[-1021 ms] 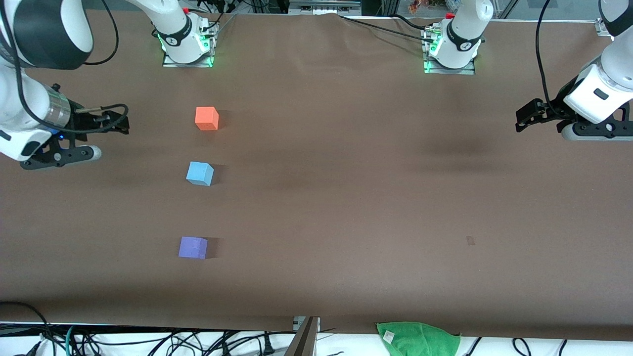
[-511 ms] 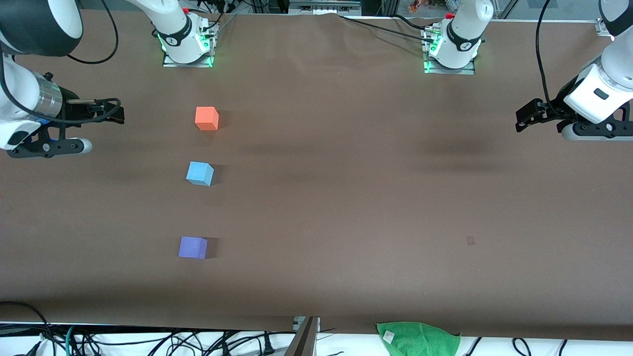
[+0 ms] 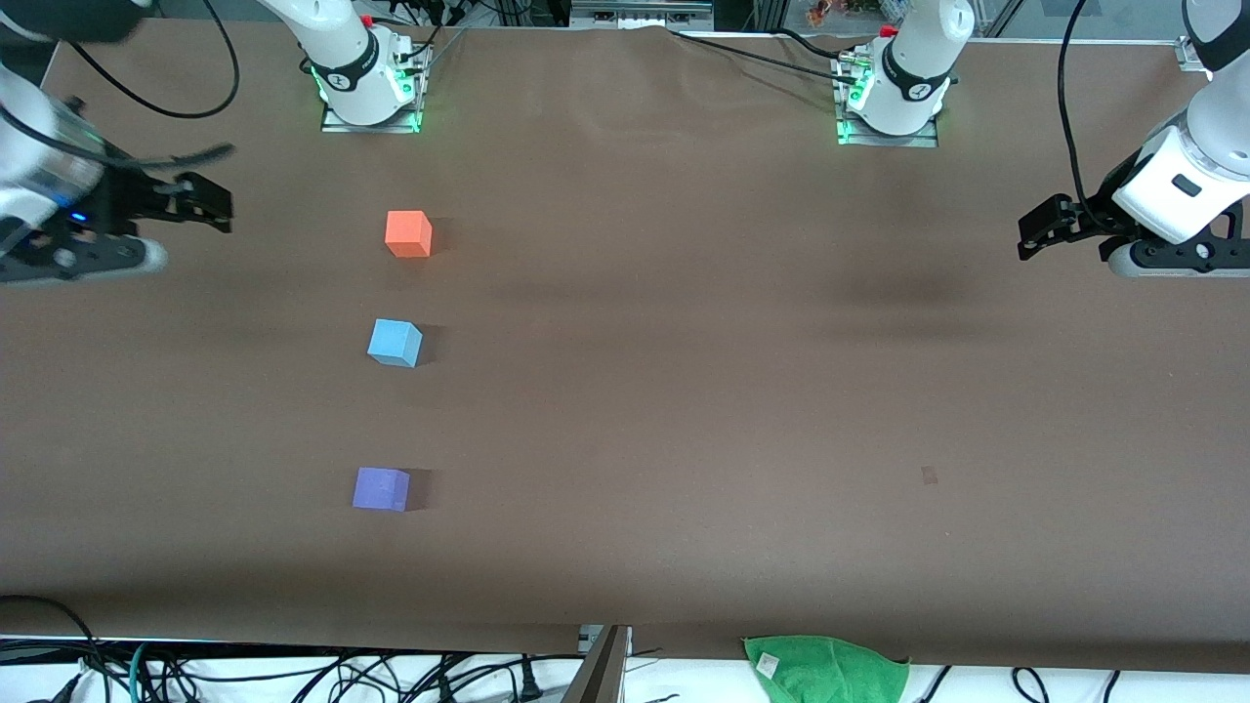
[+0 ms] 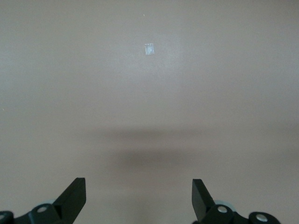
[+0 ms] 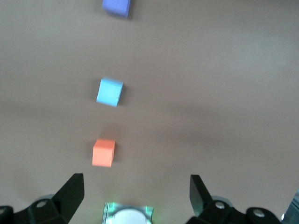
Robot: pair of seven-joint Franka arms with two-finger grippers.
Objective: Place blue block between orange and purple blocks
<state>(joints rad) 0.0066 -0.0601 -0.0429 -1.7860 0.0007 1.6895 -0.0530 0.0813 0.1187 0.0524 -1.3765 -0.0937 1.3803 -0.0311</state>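
Front view: blue block, light sky-blue matte cube, sits between orange block and purple block; both grippers' jaws released.

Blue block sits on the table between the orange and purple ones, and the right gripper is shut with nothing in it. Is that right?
One thing is off: the right gripper is open, not shut, as the right wrist view shows, with nothing between its fingers. The rest holds: the blue block sits on the table between the orange block and the purple block.
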